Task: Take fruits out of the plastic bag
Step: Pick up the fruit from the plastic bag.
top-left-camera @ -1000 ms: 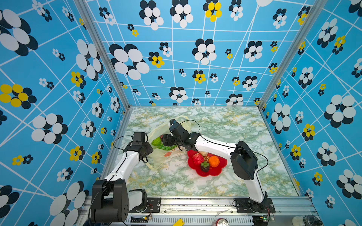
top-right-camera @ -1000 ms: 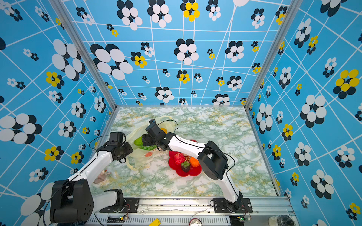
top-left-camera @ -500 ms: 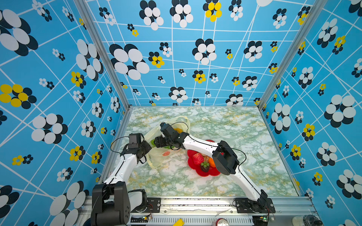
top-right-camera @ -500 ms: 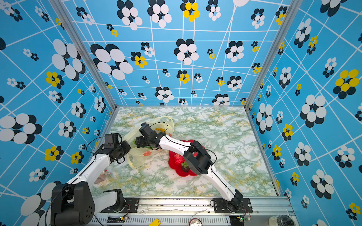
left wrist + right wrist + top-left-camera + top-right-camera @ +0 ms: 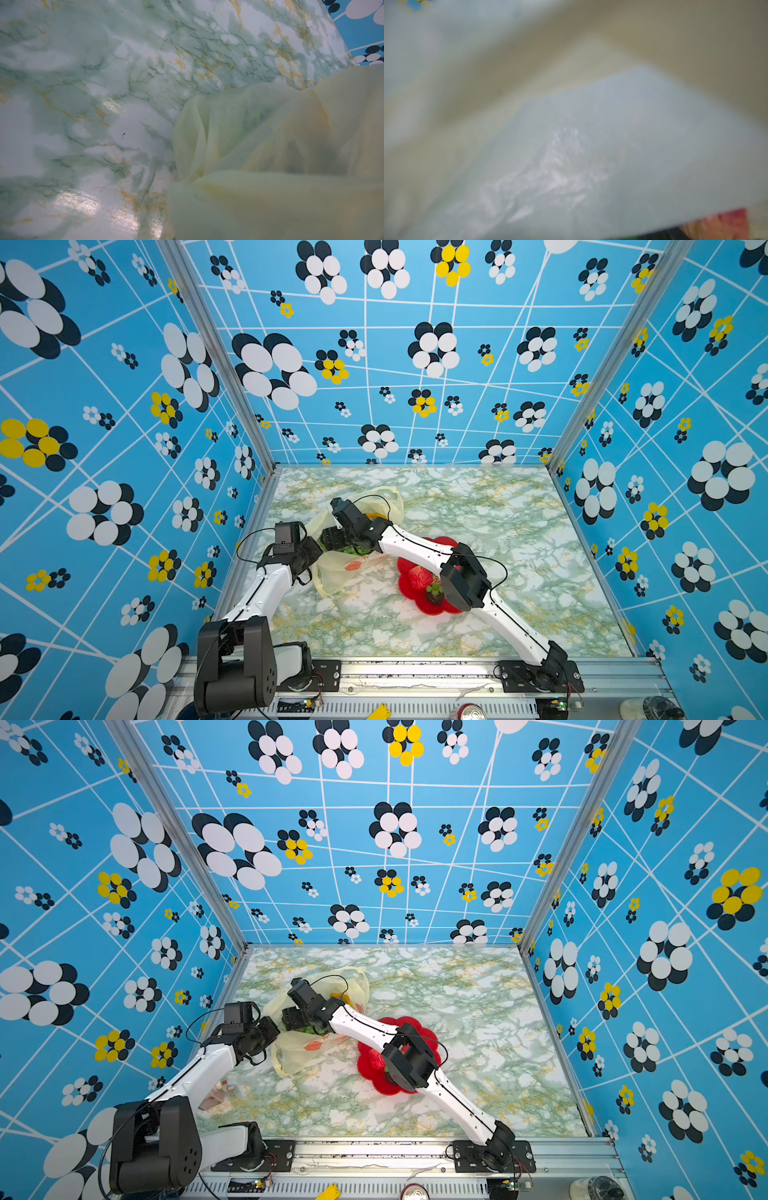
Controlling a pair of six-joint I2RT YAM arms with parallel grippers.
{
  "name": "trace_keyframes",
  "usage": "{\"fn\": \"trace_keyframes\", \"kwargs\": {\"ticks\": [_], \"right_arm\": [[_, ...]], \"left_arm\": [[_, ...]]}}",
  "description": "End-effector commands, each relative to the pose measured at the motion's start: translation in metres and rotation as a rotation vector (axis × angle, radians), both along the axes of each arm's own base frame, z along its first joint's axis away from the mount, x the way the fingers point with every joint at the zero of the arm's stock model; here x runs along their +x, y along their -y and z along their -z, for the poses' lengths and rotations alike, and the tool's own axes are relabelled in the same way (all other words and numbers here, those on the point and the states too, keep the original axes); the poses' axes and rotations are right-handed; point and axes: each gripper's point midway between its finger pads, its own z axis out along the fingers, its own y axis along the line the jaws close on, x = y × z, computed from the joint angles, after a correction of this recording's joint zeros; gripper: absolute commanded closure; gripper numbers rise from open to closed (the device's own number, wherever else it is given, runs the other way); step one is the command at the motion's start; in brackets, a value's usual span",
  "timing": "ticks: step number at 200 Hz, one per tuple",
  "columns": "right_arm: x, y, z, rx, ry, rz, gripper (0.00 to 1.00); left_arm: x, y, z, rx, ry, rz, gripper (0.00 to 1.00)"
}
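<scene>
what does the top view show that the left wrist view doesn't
Only a top view: the red plate holding a strawberry, and the right arm reaching into the plastic bag. Only the left wrist view: the bag's folds up close and a small dark speck on the table. Both: the pale-yellow bag lying on the green marble table.

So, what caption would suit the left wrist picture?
Thin pale-yellow plastic bag bunched up on the green-veined marble table.
</scene>
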Motion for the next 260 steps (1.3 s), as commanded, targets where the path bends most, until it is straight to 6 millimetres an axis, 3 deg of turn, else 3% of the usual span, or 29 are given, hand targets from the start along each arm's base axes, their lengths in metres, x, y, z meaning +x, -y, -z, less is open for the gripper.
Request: {"fn": "trace_keyframes", "kwargs": {"ticks": [1, 68, 98, 138, 183, 260], "right_arm": [[0.0, 0.003, 0.02, -0.066, 0.011, -0.018, 0.27], [0.006, -0.003, 0.042, -0.097, 0.013, -0.019, 0.19], [0.004, -0.003, 0.038, -0.102, 0.017, -0.026, 0.25], [0.0, 0.003, 0.006, -0.094, 0.014, -0.027, 0.4], [-0.004, 0.014, -0.033, -0.051, 0.051, -0.007, 0.39], [-0.015, 0.031, -0.059, 0.0, 0.06, 0.009, 0.39]], "left_arm": [[-0.004, -0.001, 0.001, -0.006, 0.008, -0.006, 0.95], [-0.005, -0.002, 0.002, -0.006, 0.018, -0.01, 0.97], [-0.006, -0.002, 0.003, -0.006, 0.015, -0.009, 0.98], [-0.002, 0.003, 0.011, -0.031, 0.01, 0.006, 0.99], [0.01, 0.01, 0.011, -0.072, 0.049, 0.023, 1.0], [0.017, 0.016, 0.022, -0.085, 0.051, 0.037, 1.0]]}}
